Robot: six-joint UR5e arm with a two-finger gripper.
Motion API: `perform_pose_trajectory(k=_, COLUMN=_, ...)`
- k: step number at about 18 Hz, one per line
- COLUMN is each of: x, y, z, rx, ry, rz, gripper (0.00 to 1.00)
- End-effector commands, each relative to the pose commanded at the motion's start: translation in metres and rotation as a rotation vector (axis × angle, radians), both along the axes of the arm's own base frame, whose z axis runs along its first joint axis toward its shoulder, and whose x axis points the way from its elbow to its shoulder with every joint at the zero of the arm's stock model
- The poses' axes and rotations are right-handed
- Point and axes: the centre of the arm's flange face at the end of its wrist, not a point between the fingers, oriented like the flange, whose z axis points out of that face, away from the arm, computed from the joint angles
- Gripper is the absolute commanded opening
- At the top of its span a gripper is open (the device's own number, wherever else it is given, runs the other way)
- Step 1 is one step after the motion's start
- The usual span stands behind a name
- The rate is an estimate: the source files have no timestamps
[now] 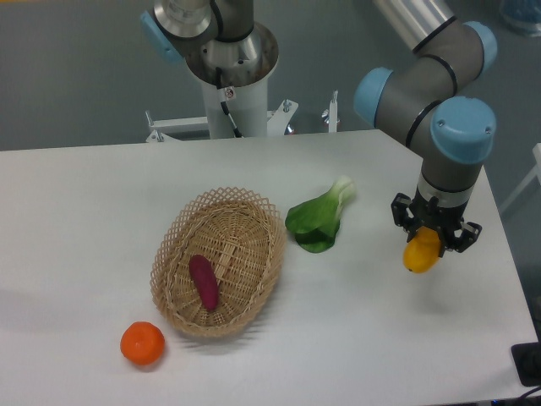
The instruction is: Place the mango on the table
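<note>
Down at the near left, tangerine on the white table, just beside the wicker basket cradling a purple sweet potato. Then bok choy mid-table. Far right, gripper clenched round the mango, hanging well above the tabletop.

A silver-grey tubular arm is seen, its joints capped with light-blue round covers. Below the nearest cap, a black two-finger gripper is mounted. A white cylindrical pedestal with a black cable is shown.
</note>
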Motion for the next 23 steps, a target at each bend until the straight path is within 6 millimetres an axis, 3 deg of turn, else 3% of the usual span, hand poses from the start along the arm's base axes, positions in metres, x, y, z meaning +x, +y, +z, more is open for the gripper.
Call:
perform_pose_trajectory(k=6, x=0.0, y=0.0, z=-0.003, rx=-0.001, ry=-0.003, rz=0.009, gripper=0.46)
perform_pose_trajectory(k=13, x=0.0, y=0.003, z=-0.022, rx=0.007, ry=-0.029, rz=0.091, gripper=0.45)
perform_pose_trajectory(k=20, x=0.006, y=0.034, z=-0.049, rx=0.044, ry=0.01, rz=0.152, gripper=0.45)
perform_pose_trajectory(k=23, x=0.011, y=0.031, z=-0.057, rx=0.021, ry=0.008, rz=0.152, gripper=0.45)
